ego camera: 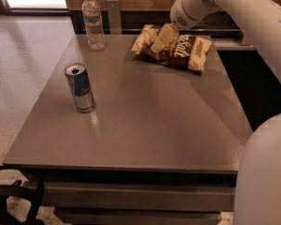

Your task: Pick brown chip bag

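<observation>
The brown chip bag point(186, 49) lies flat at the far right of the grey table point(150, 125). It has a dark brown middle with white script and pale yellow ends. My gripper point(161, 39) reaches down from the white arm at the top right. It sits over the left part of the bag, touching or just above it, and hides some of that end. The bag rests on the table.
A blue and silver can point(79, 88) stands upright at the left of the table. A clear water bottle point(93, 22) stands at the far left corner. A white part of my arm point(267, 172) fills the lower right. A dark ledge runs behind the table.
</observation>
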{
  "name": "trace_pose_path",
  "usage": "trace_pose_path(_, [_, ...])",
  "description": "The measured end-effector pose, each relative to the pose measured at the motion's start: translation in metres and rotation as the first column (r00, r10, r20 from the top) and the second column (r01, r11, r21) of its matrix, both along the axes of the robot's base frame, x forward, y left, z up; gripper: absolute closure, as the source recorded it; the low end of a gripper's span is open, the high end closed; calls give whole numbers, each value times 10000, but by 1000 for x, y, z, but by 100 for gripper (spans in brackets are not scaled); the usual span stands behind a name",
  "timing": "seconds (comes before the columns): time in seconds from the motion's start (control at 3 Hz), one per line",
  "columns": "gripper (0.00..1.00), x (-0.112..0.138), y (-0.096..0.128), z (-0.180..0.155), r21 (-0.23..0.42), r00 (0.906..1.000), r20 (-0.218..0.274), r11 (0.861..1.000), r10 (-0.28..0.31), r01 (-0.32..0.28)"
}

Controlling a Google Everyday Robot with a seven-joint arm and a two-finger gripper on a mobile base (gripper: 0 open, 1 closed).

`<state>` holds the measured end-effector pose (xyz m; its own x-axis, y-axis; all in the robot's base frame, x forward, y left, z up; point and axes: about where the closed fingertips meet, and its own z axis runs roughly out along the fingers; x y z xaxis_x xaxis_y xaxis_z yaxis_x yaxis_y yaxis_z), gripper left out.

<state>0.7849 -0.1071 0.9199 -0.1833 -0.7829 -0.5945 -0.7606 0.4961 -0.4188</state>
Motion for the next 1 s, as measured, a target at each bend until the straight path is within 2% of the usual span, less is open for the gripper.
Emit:
trace_pose_path(0.33, [0,12,14,-29,-320,9978,-667,9995,28,-49])
trace_pose_path(0.67, [0,15,14,-59,-797,9905,-1362,9968,-177,69])
trace_pose_path(1.0, [15,9,1,-85,-1152,9781,-1988,9925,-621,396])
